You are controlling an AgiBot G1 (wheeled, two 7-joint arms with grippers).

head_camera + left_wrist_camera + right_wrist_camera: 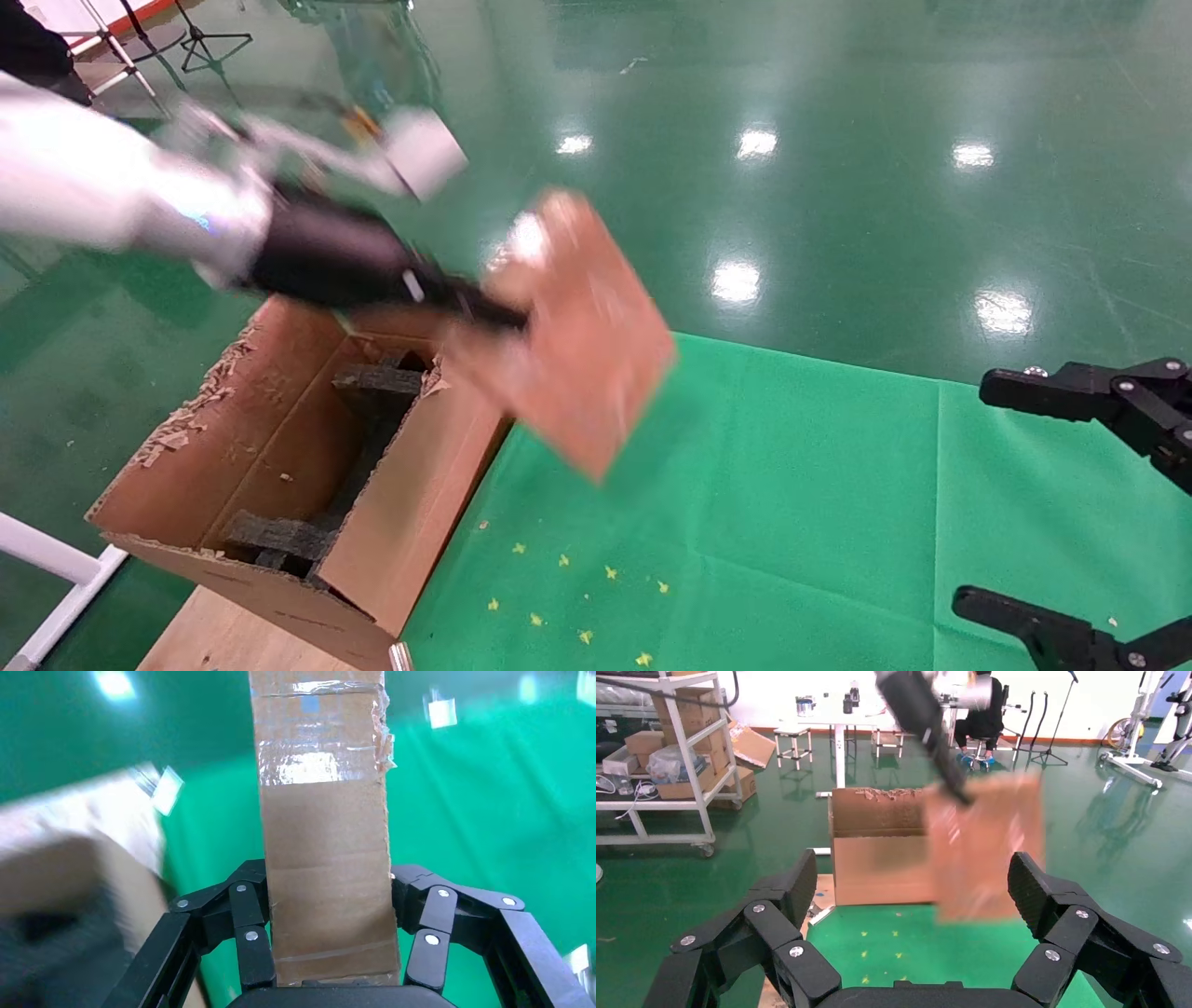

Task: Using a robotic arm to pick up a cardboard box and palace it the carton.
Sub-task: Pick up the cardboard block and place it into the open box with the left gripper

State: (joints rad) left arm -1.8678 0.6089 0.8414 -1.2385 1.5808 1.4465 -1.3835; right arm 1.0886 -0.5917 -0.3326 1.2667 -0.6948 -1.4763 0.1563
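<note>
The robotic arm [112, 200], white with a silver wrist and a blue light ring, reaches in from the left and holds the cardboard box [568, 335] in the air, tilted, above the green cloth [792, 522] and just to the right of the carton [410, 503]. The left gripper [330, 934] is clamped on the box, its black fingers [247, 917] pressing the two long sides of the narrow, taped face that shows in the left wrist view. The box hangs clear of the cloth and of the carton, its lower corner pointing down toward the cloth near the carton's right wall. The carton stands open at the left edge of the cloth, its ragged flaps up and black foam blocks [377, 377] lying inside at its far and near ends; its near corner sits on a light wooden board [223, 638]. The right gripper [909, 910] waits raised at the right side of the scene, well apart from the box, its jaws spread wide with nothing between them. Small yellow scraps [563, 596] dot the near part of the cloth. Beyond the cloth lies a glossy green floor [838, 140] that mirrors the ceiling lights; the right wrist view shows a metal shelf rack [673, 755] with cartons on it and a seated person [982, 716] far behind.
</note>
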